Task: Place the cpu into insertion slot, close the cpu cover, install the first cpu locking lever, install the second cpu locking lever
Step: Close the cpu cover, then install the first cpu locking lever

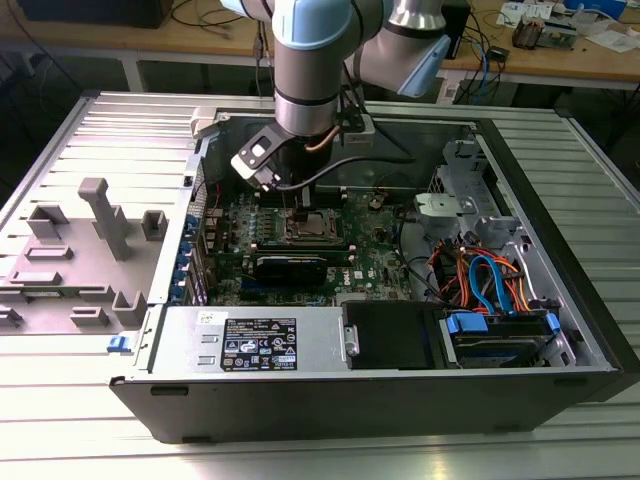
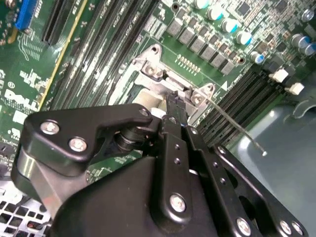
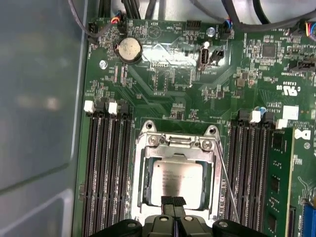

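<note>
Resting pressed-together pincer point(image 3: 173, 201) tips at the cpu cover point(image 3: 136, 182) edge: cpu point(image 3: 177, 180) seated, cover looks down, locking lever point(image 3: 229, 187) stands free, latching apparently left.

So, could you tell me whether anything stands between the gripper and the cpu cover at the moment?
Nothing visible does. In the first wrist view the gripper, shut, sits at the edge of the cpu cover, which lies flat over the cpu. The locking lever runs along the cover's side, clear of the gripper.
</note>
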Robot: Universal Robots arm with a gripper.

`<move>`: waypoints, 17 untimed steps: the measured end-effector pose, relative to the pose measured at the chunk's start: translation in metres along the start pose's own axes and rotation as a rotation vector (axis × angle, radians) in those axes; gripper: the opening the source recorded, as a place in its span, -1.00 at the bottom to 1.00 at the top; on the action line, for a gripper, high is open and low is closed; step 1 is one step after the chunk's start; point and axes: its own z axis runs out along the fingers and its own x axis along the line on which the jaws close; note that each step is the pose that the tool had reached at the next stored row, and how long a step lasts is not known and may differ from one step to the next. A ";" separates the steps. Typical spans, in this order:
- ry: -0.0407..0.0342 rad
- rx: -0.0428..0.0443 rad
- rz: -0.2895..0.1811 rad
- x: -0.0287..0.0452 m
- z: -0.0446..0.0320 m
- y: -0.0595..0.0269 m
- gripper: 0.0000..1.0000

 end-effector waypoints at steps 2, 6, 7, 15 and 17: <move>-0.0004 0.0000 0.000 -0.0004 0.0000 0.0047 -0.79; -0.0016 0.0002 0.000 -0.0012 -0.0001 0.0147 -0.79; -0.0018 0.0001 0.000 -0.0012 -0.0001 0.0150 -0.79; -0.0020 0.0001 0.000 -0.0012 -0.0003 0.0150 -0.79; -0.0020 0.0001 0.000 -0.0014 -0.0010 0.0150 -0.79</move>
